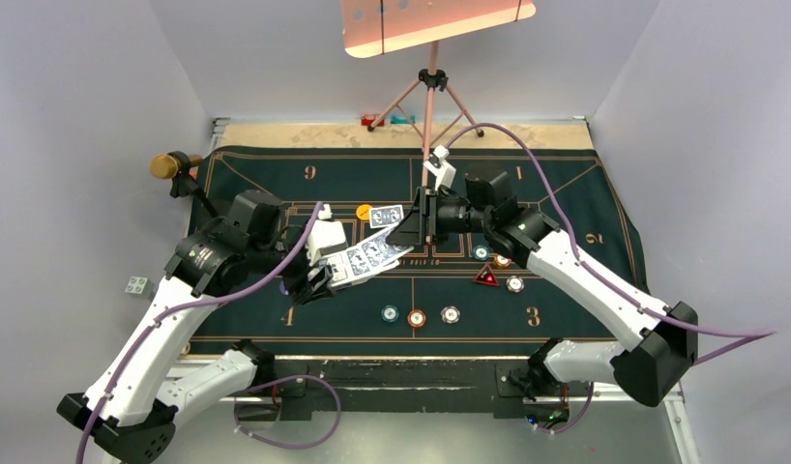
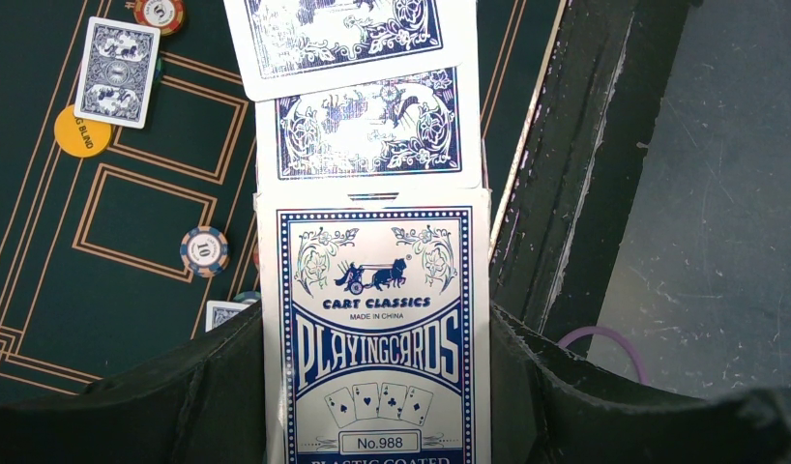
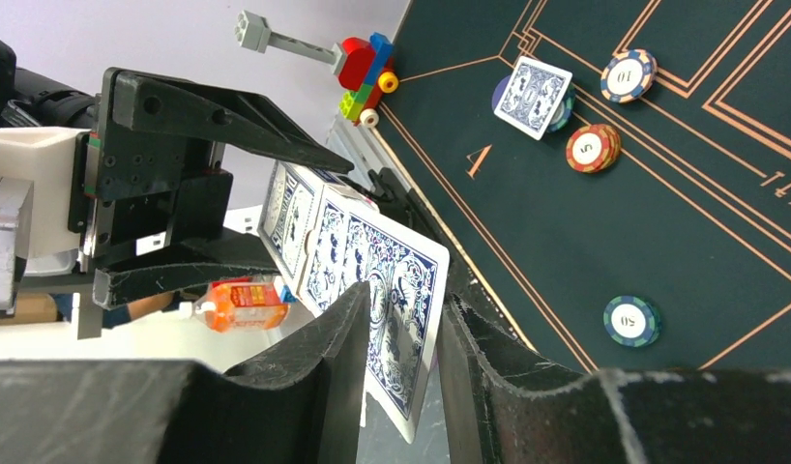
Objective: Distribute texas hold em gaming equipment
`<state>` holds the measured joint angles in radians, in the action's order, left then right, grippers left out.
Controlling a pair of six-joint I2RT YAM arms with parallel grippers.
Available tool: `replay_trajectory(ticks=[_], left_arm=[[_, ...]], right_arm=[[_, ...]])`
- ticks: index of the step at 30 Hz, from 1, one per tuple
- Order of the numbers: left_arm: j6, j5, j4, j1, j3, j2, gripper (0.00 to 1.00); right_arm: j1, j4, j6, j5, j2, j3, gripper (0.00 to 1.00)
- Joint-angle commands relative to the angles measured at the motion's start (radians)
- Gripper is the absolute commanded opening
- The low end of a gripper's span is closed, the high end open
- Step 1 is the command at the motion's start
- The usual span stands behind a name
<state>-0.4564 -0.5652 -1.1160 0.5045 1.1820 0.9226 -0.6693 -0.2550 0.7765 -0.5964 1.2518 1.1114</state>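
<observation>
Our right pincer (image 3: 403, 295) is open around the top card (image 3: 392, 256), we judge to draw it off the fan. Our left pincer (image 2: 372, 324) clamps the card box (image 2: 377, 396), steadying it above the felt mat (image 1: 566, 290), just left of centre.

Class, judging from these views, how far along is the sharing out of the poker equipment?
Done: one dealt card lies beside the yellow disc, and chips sit grouped on the mat. In hand: the left pincer grips the card box; the right pincer is open around a fanned card. Left: the remaining fanned cards.
</observation>
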Motion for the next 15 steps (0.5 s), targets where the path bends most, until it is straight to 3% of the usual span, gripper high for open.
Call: replay_trajectory(ticks=[1, 5, 11, 15], left_arm=[[-0.008, -0.025, 0.038, -0.007, 0.041, -0.011, 0.00], [-0.007, -0.025, 0.037, -0.006, 0.039, -0.012, 0.00], [-0.007, -0.022, 0.038, -0.007, 0.039, -0.013, 0.00], [-0.006, -0.023, 0.037, -0.006, 0.036, -0.012, 0.00]], right_arm=[[-0.002, -0.047, -0.060, 0.039, -0.046, 0.062, 0.35], [-0.002, -0.068, -0.071, 0.050, -0.048, 0.066, 0.32], [-0.002, -0.090, -0.077, 0.063, -0.050, 0.082, 0.11], [-0.001, -0.096, -0.077, 0.052, -0.046, 0.097, 0.06]])
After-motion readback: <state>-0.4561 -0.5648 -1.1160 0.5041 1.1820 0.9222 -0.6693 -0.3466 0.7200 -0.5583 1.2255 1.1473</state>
